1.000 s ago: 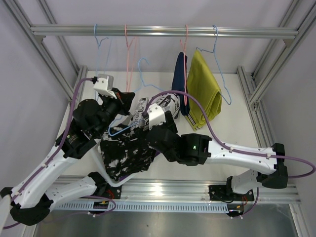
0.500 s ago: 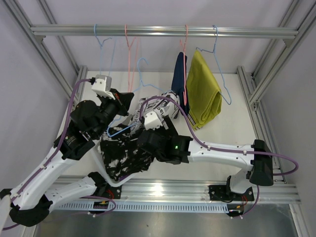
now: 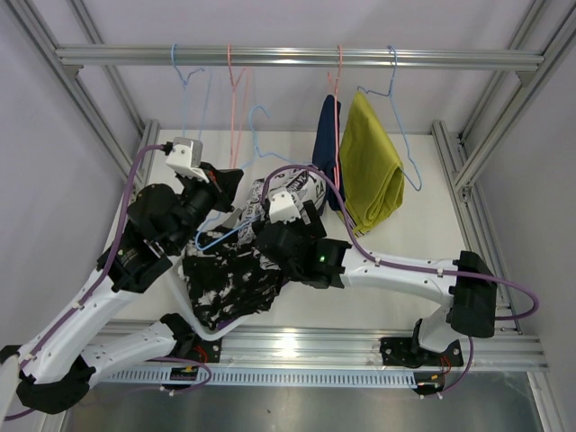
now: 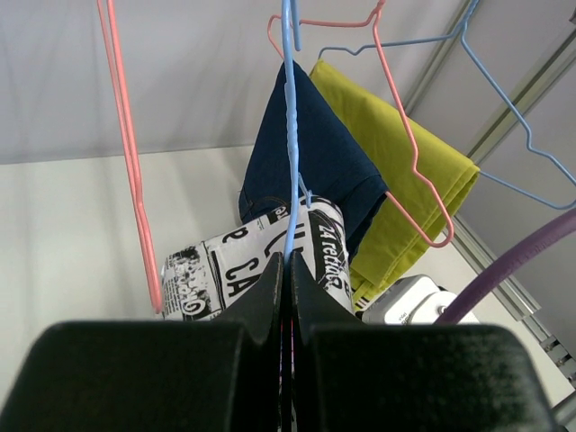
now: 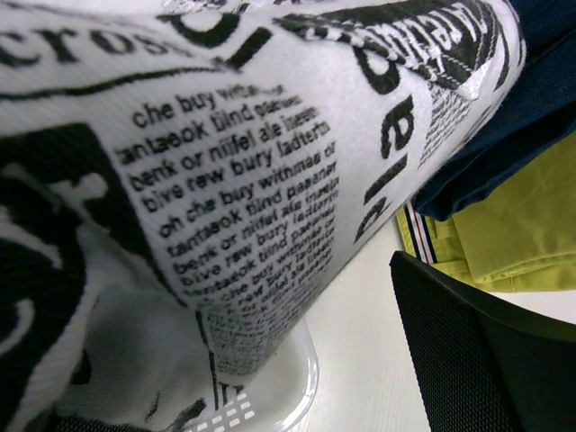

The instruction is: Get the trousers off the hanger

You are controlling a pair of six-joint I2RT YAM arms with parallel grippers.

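Note:
The white trousers with black print (image 3: 290,192) hang on a blue hanger (image 3: 259,135) that is off the rail. My left gripper (image 3: 227,187) is shut on that hanger's wire (image 4: 289,180), and the printed trousers (image 4: 236,270) show just beyond its tips (image 4: 288,265). My right gripper (image 3: 268,202) is open and pressed up against the printed trousers (image 5: 225,153). Only one black finger (image 5: 486,351) shows; the other is hidden by the cloth. Navy trousers (image 3: 326,148) and mustard trousers (image 3: 371,166) hang on the rail. Black-and-white splotched trousers (image 3: 229,283) lie heaped below.
A white basket (image 3: 183,313) holds the heap; its clear rim (image 5: 310,378) lies under the printed cloth. Empty blue (image 3: 180,81) and pink hangers (image 3: 236,99) hang on the rail (image 3: 297,58). Frame posts stand at both sides.
My right arm has come down, bringing its open gripper up against the printed trousers. The left arm and its hanger have barely moved.

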